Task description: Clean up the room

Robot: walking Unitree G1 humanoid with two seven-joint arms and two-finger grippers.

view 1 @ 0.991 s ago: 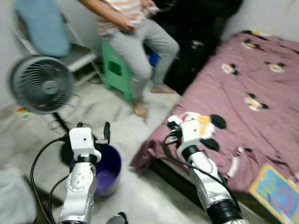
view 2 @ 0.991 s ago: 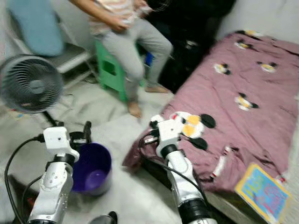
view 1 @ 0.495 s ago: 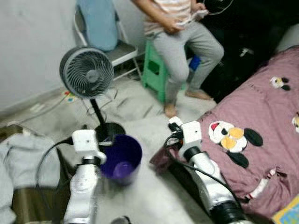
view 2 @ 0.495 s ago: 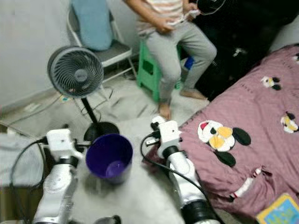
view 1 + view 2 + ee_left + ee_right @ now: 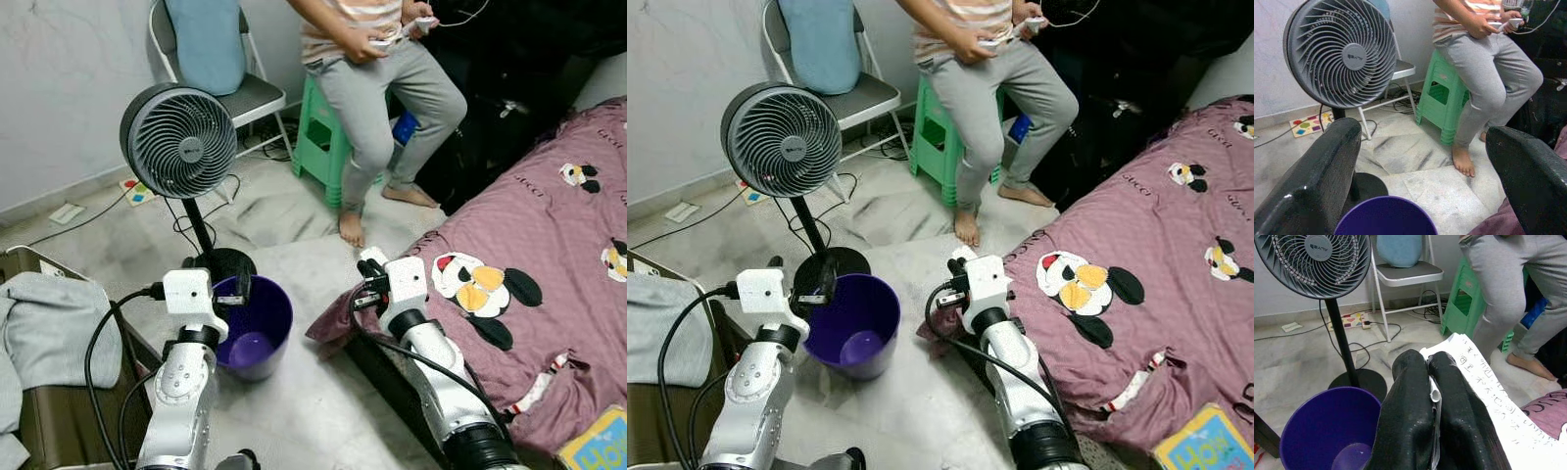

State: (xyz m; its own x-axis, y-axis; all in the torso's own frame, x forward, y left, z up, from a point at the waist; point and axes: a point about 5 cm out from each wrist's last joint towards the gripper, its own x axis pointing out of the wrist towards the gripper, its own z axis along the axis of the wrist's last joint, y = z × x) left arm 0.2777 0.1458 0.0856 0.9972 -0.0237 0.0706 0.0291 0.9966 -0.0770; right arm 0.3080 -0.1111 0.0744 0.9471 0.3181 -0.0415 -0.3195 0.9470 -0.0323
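Pinching a white printed paper (image 5: 1484, 387) between its closed fingers (image 5: 1410, 431), the right gripper (image 5: 957, 277) hovers at the edge of the pink bed (image 5: 1176, 294), with the sheet sticking out past the fingertips toward 2 o'clock in the wrist view. At 9 o'clock from that gripper in the head view, a purple bin (image 5: 850, 323) stands on the floor (image 5: 901, 411). The left gripper (image 5: 235, 291) sits over the bin's near rim, its fingers (image 5: 1317, 181) spread wide and holding nothing. A grey fan (image 5: 179, 140) stands behind the bin at 12 o'clock, and a person (image 5: 392, 88) sits on a green stool (image 5: 323, 147) beyond.
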